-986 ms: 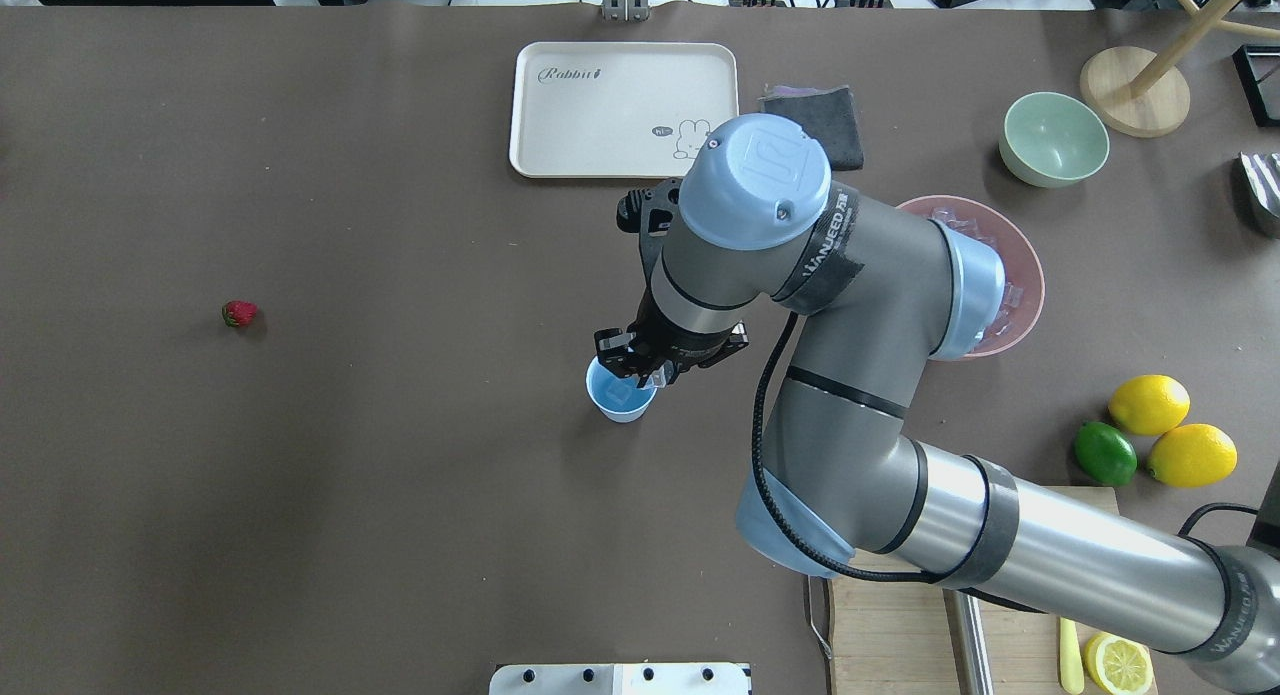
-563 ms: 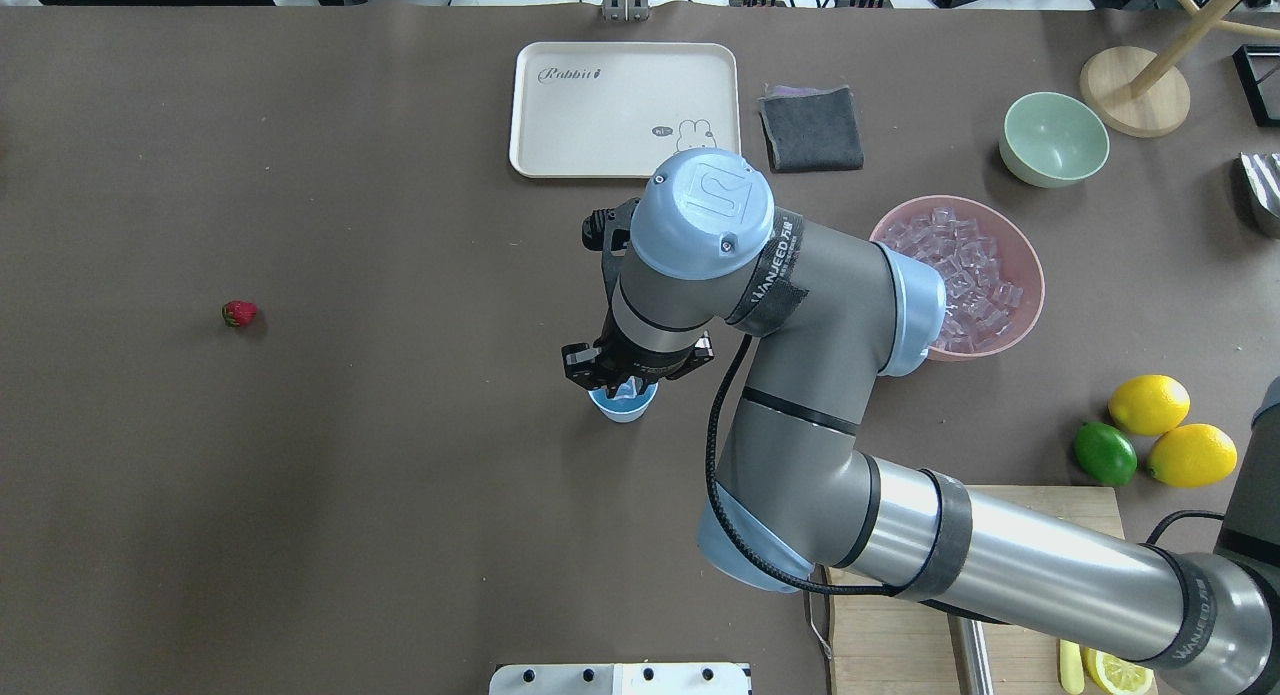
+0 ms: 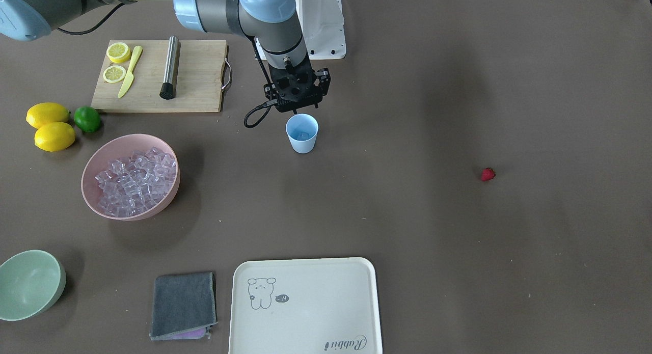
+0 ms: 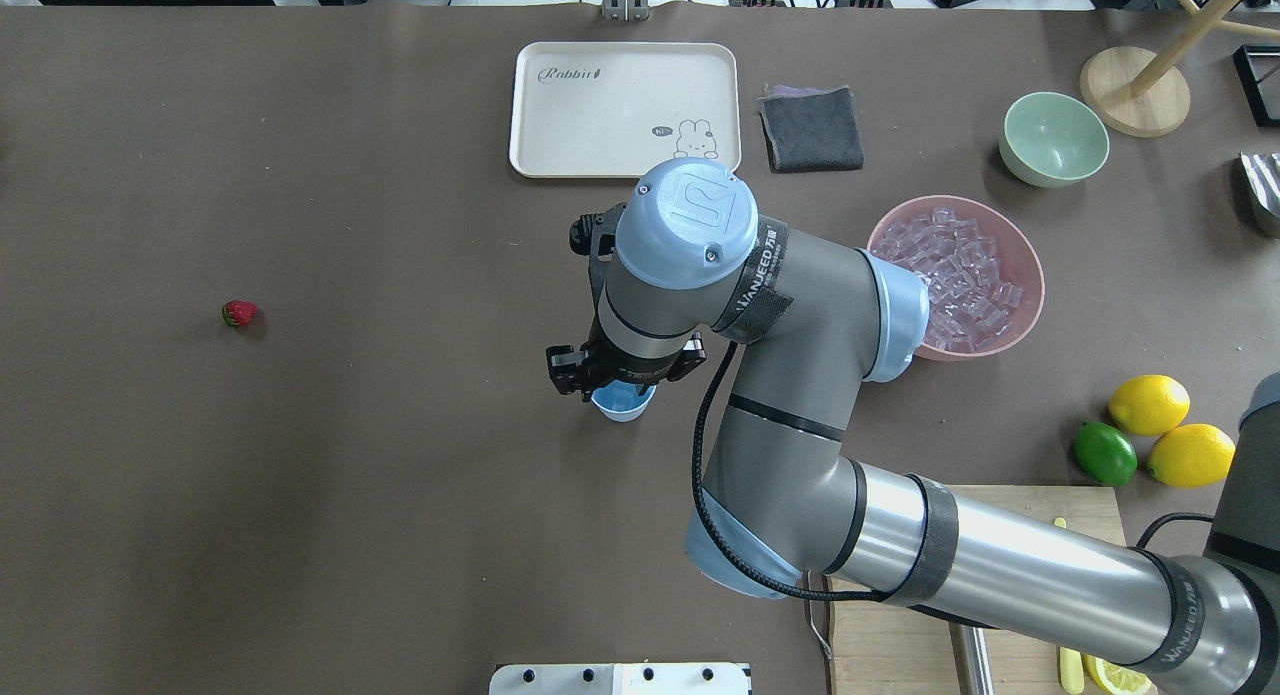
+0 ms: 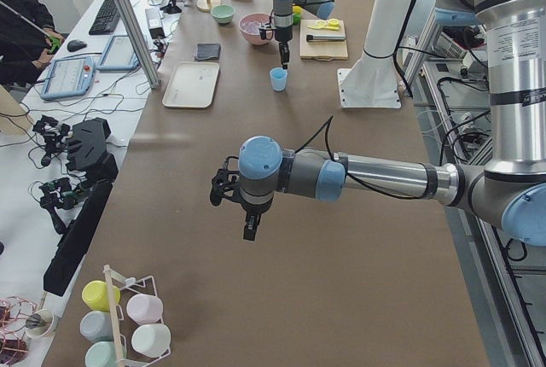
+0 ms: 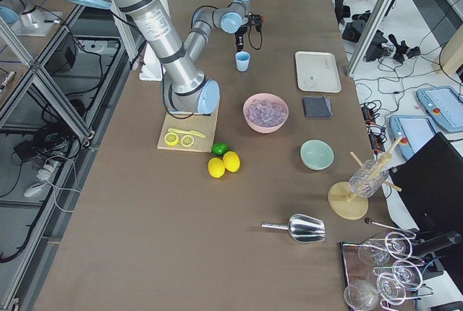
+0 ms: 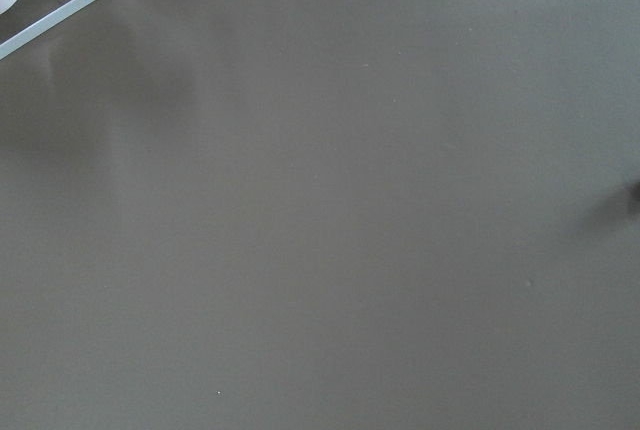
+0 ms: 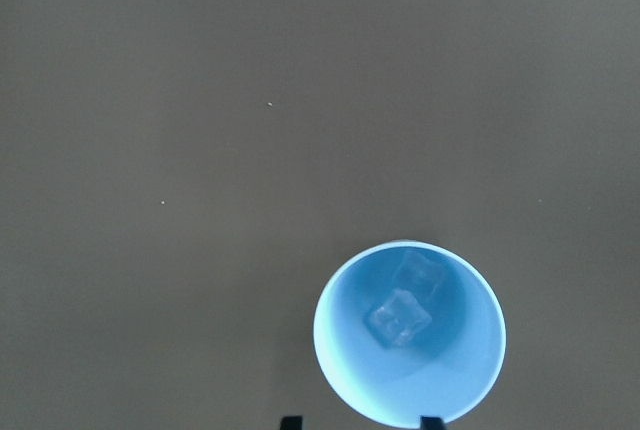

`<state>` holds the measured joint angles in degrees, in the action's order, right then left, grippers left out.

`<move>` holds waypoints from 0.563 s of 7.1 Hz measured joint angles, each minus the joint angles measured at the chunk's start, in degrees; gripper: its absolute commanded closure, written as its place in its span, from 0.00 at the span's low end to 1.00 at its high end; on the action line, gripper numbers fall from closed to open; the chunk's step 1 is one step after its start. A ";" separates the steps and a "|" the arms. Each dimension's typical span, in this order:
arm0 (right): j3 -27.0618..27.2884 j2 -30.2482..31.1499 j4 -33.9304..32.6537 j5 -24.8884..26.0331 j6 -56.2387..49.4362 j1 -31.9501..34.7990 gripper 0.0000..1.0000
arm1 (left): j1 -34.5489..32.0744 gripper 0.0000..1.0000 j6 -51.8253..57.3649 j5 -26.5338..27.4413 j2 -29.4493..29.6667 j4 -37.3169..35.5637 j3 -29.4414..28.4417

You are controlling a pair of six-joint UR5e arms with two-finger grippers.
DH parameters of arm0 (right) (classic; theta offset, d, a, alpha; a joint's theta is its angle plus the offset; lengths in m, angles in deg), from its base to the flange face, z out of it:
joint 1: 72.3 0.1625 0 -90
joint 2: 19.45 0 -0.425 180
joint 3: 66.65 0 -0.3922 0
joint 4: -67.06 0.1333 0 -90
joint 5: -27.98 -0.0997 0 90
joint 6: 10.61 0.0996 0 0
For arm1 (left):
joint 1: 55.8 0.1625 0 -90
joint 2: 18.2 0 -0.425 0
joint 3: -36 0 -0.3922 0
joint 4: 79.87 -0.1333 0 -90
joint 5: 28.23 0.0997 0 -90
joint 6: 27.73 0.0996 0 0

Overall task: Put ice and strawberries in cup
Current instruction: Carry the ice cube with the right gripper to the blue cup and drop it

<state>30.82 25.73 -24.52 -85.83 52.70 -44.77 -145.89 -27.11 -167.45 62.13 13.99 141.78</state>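
Step in hand: ice into cup, release phase. Right hand [image 3: 298,108] hangs over the cup [image 3: 302,140]. In the right wrist view only the two fingertip ends [image 8: 291,421] show at the bottom edge. They are spread about as wide as the cup mouth with nothing between them, so I read the hand as released and empty. Cup stands upright mid-bench [image 3: 407,216]. Two cubes of ice [image 8: 398,316] lie on its bottom, touching or nearly so. The ice stock is heaped in the pink bowl [image 3: 130,215], on the robot's right of the cup, well apart. Strawberry [image 3: 488,174] lies alone on bare bench, far out on the robot's left, not yet picked. Judgement: ice part begun, possibly enough; strawberry part all left to do. Next move calls for either a trip to the bowl for another cube or a pick of the strawberry. The pick is likely a job for the left arm, which is on that side. The fruit is small and rounded, so it wants a low, centred pinch, then a clean drop over a narrow mouth. Left hand [image 5: 250,229] shows only in the left side view, hanging above bare bench; released or clenched, I cannot tell. Hidden: overhead, the right wrist covers most of the cup, with only the near rim showing. Left wrist view gives bare bench and a white corner at top left, nothing identifiable. Strawberry is too small for surface detail.
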 measured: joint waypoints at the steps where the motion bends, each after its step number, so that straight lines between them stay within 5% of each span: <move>1: 0.02 0.01 0.05 0.08 0.02 -0.05 0.39 | 0.00 0.03 0.00 0.00 0.00 0.01 0.05; 4: 0.87 0.50 -0.09 0.05 -0.05 0.65 0.39 | 0.00 0.03 0.00 0.00 -0.01 0.01 0.12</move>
<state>31.69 26.23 -24.61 -85.78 52.65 -44.12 -145.89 -27.11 -167.45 62.13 13.99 141.90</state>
